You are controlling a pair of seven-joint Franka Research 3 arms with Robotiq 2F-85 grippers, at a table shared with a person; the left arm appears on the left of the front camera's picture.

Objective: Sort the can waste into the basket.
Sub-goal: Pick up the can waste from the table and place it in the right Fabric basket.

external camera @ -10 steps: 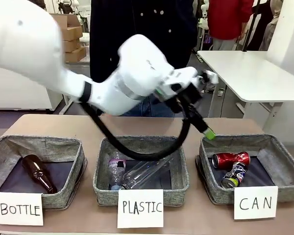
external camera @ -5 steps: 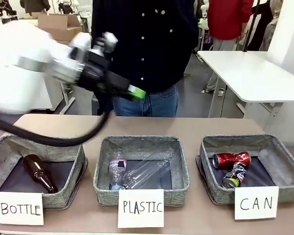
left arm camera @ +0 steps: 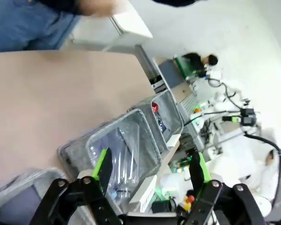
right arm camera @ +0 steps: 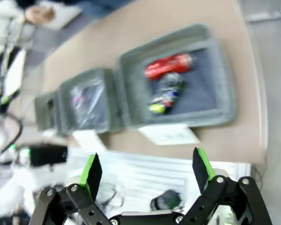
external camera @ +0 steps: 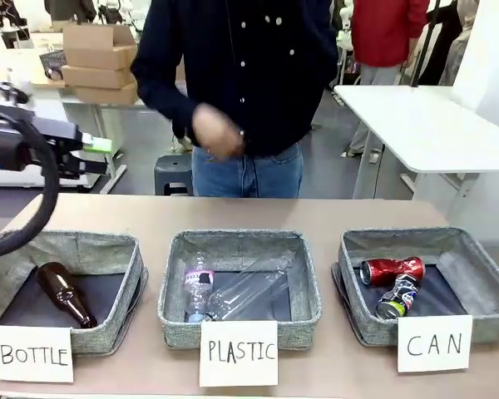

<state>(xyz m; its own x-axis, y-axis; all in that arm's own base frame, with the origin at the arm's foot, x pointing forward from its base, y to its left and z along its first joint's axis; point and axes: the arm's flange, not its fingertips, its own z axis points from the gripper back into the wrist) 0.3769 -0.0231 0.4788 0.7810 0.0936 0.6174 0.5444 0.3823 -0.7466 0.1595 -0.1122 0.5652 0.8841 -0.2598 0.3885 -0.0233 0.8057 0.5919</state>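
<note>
Both the left gripper point(left arm camera: 150, 171) and the right gripper point(right arm camera: 145, 171) hang wide open and empty above the table, while the red can point(external camera: 391, 270) and the black can point(external camera: 397, 298) lie side by side inside the CAN basket point(external camera: 482, 287), well apart from both.

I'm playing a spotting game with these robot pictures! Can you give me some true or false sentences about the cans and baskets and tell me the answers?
1. The red can lies in the basket signed CAN. True.
2. The black can stands upright on the table. False: it lies in the same basket, right beside the red can.
3. The left end effector is holding a can. False: it is open and empty.
4. A brown bottle lies in the bin signed BOTTLE. True.
5. The right end effector is shut. False: its fingers stand apart, with nothing between them.
</note>
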